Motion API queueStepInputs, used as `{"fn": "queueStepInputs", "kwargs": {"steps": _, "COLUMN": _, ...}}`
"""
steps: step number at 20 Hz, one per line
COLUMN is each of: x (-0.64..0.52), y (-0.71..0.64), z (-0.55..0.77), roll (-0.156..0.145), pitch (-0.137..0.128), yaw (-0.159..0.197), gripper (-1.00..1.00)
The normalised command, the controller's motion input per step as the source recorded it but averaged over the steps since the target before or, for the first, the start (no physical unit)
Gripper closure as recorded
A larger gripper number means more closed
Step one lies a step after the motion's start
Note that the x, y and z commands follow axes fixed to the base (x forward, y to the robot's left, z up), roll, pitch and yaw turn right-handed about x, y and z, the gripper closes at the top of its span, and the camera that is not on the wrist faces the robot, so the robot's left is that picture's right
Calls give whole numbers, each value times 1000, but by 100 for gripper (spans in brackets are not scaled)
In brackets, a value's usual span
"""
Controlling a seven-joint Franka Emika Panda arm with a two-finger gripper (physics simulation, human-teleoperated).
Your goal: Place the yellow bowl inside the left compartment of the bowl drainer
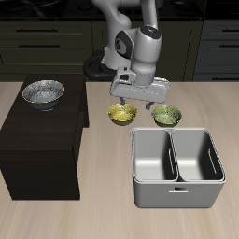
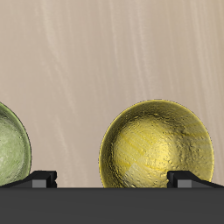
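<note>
The yellow bowl (image 1: 122, 114) sits upright on the table behind the bowl drainer (image 1: 177, 191), a grey two-well tub whose handle slot faces the table's front edge. Its left compartment (image 1: 154, 155) holds nothing. My gripper (image 1: 136, 101) hangs just above the table between the two small bowls, closer to the yellow one, and it is open and holds nothing. In the wrist view the yellow bowl (image 2: 157, 147) lies below the gripper (image 2: 114, 179), nearer one of the two wide-apart fingertips (image 2: 188, 178).
A green bowl (image 1: 166, 114) of the same size stands beside the yellow one; its edge (image 2: 10, 149) shows in the wrist view. A larger silver bowl (image 1: 44, 92) rests on a dark cabinet (image 1: 37, 140) standing on the table. The drainer's other well (image 1: 197, 154) holds nothing.
</note>
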Motion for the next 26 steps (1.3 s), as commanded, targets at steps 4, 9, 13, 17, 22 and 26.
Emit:
{"fn": "queueStepInputs", "kwargs": {"steps": 4, "x": 35, "y": -6, "z": -203, "roll": -1, "pitch": 18, "yaw": -4, "gripper": -100}}
{"fn": "queueStepInputs", "kwargs": {"steps": 9, "x": 43, "y": -15, "z": -221, "roll": -12, "pitch": 23, "yaw": -6, "gripper": -100}}
{"fn": "queueStepInputs", "kwargs": {"steps": 13, "x": -25, "y": 30, "z": -169, "roll": -5, "pitch": 20, "yaw": 0, "gripper": -100}}
{"fn": "queueStepInputs", "kwargs": {"steps": 17, "x": 24, "y": 37, "z": -271, "roll": 10, "pitch": 38, "yaw": 2, "gripper": -100}}
{"fn": "queueStepInputs", "kwargs": {"steps": 22, "x": -49, "y": 36, "z": -250, "roll": 46, "pitch": 36, "yaw": -14, "gripper": 100}}
{"fn": "queueStepInputs", "kwargs": {"steps": 26, "x": -51, "y": -41, "z": -126, "roll": -8, "pitch": 23, "yaw": -21, "gripper": 100}}
